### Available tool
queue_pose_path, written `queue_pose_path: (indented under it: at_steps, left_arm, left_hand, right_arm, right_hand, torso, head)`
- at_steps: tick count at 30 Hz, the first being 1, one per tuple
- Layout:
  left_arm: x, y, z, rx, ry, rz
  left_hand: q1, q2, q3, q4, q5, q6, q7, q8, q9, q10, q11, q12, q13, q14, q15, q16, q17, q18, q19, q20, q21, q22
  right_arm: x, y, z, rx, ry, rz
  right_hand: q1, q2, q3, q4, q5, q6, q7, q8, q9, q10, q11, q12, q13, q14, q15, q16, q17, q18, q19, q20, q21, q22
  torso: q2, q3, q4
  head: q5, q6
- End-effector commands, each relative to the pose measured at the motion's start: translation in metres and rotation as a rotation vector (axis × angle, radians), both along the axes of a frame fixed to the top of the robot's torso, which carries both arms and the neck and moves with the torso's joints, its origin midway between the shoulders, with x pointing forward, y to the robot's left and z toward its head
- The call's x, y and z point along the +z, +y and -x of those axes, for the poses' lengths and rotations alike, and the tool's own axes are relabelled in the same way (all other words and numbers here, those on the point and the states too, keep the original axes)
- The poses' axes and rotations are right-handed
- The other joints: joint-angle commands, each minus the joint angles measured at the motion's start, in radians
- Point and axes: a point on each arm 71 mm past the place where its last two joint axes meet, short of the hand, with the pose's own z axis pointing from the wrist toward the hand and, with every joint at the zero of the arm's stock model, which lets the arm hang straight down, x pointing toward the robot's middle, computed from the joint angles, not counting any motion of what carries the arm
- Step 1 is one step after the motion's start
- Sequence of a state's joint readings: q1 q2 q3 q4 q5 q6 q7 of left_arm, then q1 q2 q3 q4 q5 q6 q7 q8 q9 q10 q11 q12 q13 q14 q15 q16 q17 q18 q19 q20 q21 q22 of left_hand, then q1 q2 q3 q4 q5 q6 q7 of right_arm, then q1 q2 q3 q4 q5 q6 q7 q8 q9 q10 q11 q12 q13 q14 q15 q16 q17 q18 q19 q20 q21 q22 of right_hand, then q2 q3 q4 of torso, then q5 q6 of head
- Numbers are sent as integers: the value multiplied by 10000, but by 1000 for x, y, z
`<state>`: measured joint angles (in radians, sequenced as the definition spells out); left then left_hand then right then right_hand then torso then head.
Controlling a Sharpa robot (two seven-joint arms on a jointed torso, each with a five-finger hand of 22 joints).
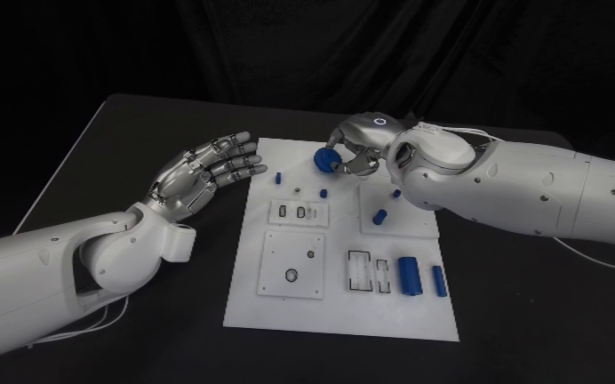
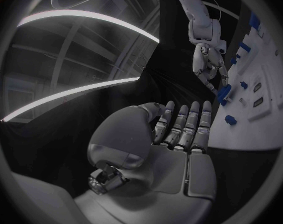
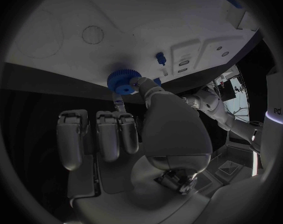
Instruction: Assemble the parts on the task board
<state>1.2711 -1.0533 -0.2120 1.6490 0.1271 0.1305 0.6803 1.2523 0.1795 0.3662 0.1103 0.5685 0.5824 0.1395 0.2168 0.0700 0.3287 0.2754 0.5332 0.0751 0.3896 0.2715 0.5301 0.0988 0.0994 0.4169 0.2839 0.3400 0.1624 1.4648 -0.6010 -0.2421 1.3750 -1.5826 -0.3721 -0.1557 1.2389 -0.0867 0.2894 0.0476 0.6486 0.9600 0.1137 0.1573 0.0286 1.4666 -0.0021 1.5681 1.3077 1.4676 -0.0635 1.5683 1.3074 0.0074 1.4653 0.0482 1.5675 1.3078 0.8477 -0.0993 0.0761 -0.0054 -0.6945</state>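
Spanning the middle of the black surface, the white task board lay with its long axis running away from the robot, several blue parts scattered on it. The left hand hovered just beside the board's left edge, palm up, fingers spread, holding nothing. The right hand hung over the board's far end and pinched a blue gear between thumb and a finger, the other fingers curled below. Near the board's front right edge lay a large blue cylinder with a slimmer blue peg just beside it, both pointing their long axes along the board's length. The gear, seen from the right wrist, was held close above the board with its flat face tilted towards the plate; whether it touched the board could not be told. Judging from so light a pinch on the toothed rim, the gear might twist or slip as it is lowered, landing askew on its seat.
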Motion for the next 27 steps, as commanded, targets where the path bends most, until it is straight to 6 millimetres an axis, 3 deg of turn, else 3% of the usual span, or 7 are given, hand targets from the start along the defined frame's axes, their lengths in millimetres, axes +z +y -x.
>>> queue_pose_path:
  at_steps: [1,12,17,21,22,27]
  left_arm:
    - [5,1,1,103,-540,529]
    - [4,1,0,89,-525,514]
    - [4,1,-1,93,-521,502]
    - [4,2,-1,107,-518,489]
    - [3,2,-1,109,-516,485]
    - [3,2,-2,110,-499,466]
  left_hand:
    - [-73,-11,42,-6,18,-11,81,33,-3,23,63,36,-10,-63,7,55,-12,-145,-71,31,-59,-9]
    - [-73,-11,42,-6,18,-11,81,33,-3,23,63,36,-10,-63,7,55,-12,-145,-71,31,-59,-9]
    - [-73,-11,42,-6,18,-11,81,33,-3,23,63,36,-10,-63,7,55,-12,-145,-71,31,-59,-9]
    - [-73,-11,42,-6,18,-11,81,33,-3,23,63,36,-10,-63,7,55,-12,-145,-71,31,-59,-9]
    - [-73,-11,42,-6,18,-11,81,33,-3,23,63,36,-10,-63,7,55,-12,-145,-71,31,-59,-9]
    - [-90,-4,73,-1,17,-27,92,29,-5,27,67,42,-9,-71,7,67,-16,-145,-76,32,-60,-10]
  right_arm:
    - [-5,2,-1,-32,245,240]
    - [-10,13,0,295,332,286]
    - [-11,16,1,464,396,328]
    - [-12,18,2,530,483,399]
    - [-12,18,2,548,504,413]
    - [-13,18,3,555,535,418]
  right_hand:
    - [-69,87,77,-7,-209,254,-366,1210,4339,1042,62,27,2631,1032,44,25,2634,-74,1055,14,33,2630]
    - [-136,103,110,-13,-630,-102,-197,898,4356,1042,219,27,2631,1032,183,25,2634,-74,1055,140,33,2630]
    - [-158,100,146,-26,-894,-443,-105,603,4278,1042,252,27,2631,1032,225,25,2634,-74,1055,202,33,2630]
    - [-199,67,181,-25,-1267,-687,-44,291,4112,1042,244,27,2631,1032,222,25,2634,-74,1055,216,33,2630]
    - [-236,53,182,-9,-1534,-727,-23,170,4023,1042,261,27,2631,1032,230,25,2634,-74,1055,227,33,2630]
    - [-245,34,186,-13,-1638,-730,-7,98,3963,1042,278,27,2631,1032,244,25,2634,-58,1020,231,5,2589]
  torso:
    - [5,-1,19]
    - [0,7,-55]
    - [1,14,-39]
    - [-4,12,-11]
    - [-4,10,-11]
    - [-13,0,-20]
  head:
    - [-21,19]
    - [58,-2]
    - [53,-1]
    - [30,-7]
    - [30,-7]
    - [36,4]
